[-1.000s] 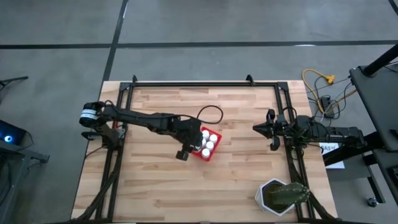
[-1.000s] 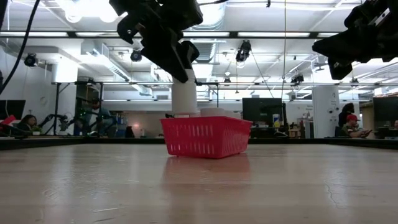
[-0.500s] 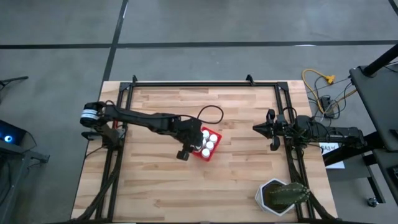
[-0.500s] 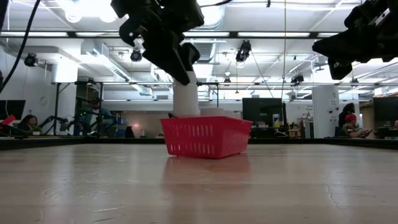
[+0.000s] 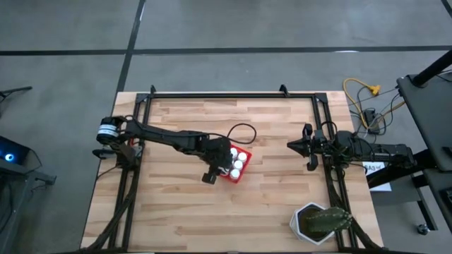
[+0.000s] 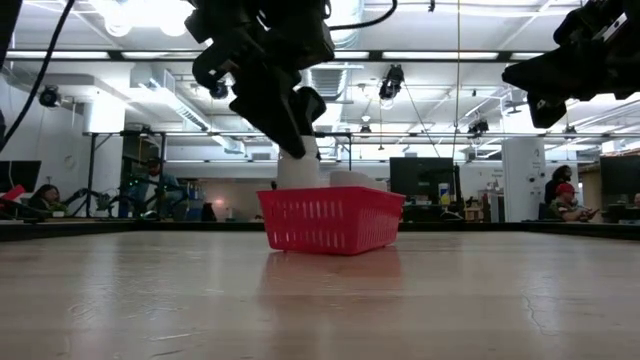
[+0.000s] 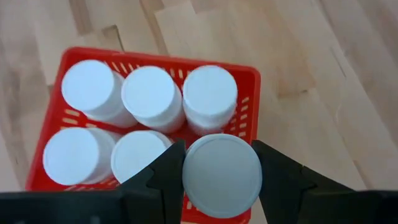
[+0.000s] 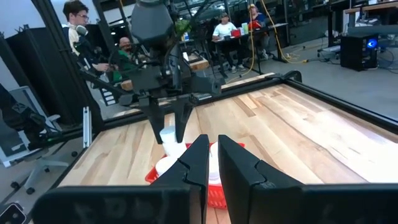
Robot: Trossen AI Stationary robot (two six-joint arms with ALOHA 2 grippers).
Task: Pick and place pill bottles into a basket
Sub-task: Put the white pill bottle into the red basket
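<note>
High view: We are watching the left end effector (image 5: 215,168) hanging over the near-left corner of the red basket (image 5: 232,176), which is sitting mid-tabletop (image 5: 268,204); the right end effector (image 5: 300,146) is waiting well apart at the table's right side, near a potted plant (image 5: 319,221).

Low view: We are seeing the left end effector (image 6: 290,125) gripping one pill bottle (image 6: 298,166) upright, its base dipping just inside the basket (image 6: 330,221), presumably to seat it without tipping its neighbours.

Left wrist view: We are looking down at the held bottle (image 7: 221,174), clamped between both fingers (image 7: 166,175), over the one empty slot; five bottles (image 7: 152,98) are already filling the rest of the basket (image 7: 250,81).

Right wrist view: We are finding the right end effector (image 8: 208,163) with fingers together, holding nothing and aimed at the basket.
</note>
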